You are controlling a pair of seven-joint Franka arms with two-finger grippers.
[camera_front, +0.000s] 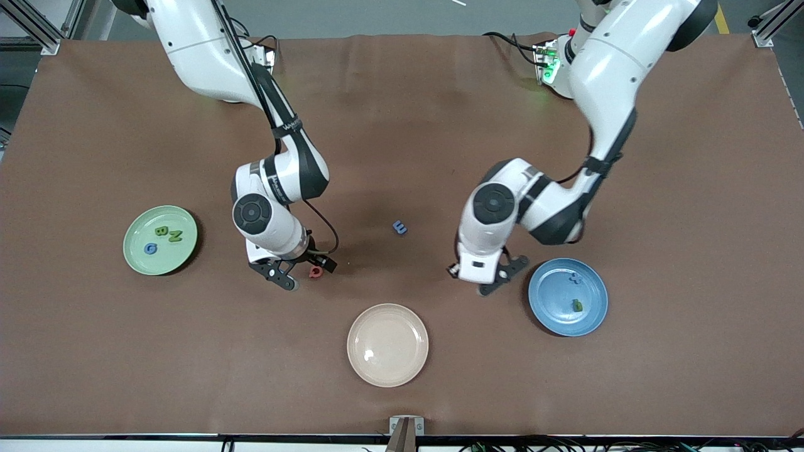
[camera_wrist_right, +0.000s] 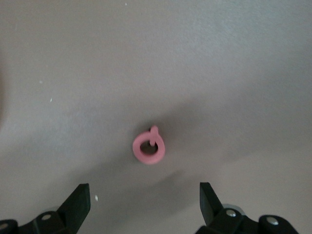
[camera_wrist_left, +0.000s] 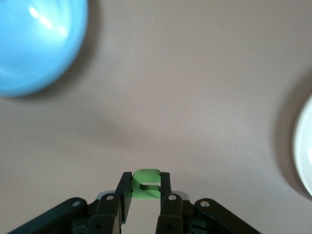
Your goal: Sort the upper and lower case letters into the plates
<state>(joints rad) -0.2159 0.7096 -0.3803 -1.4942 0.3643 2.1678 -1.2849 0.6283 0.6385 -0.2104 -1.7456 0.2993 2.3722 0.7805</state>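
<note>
Beside the blue plate [camera_front: 568,297], your left claw [camera_wrist_left: 145,187] grips a green letter [camera_wrist_left: 146,185]; your right claw [camera_wrist_right: 144,204] gapes over a red letter [camera_wrist_right: 148,147].

In the front view the left gripper [camera_front: 487,279] hides the green letter [camera_wrist_left: 146,185] pinched between its fingers. In the left wrist view the blue plate [camera_wrist_left: 34,44] and cream plate [camera_wrist_left: 304,146] are blurred and cut off by the edges. The letters on the blue plate are too small to read. The right gripper [camera_front: 290,274] partly covers the red letter [camera_front: 315,272].
</note>
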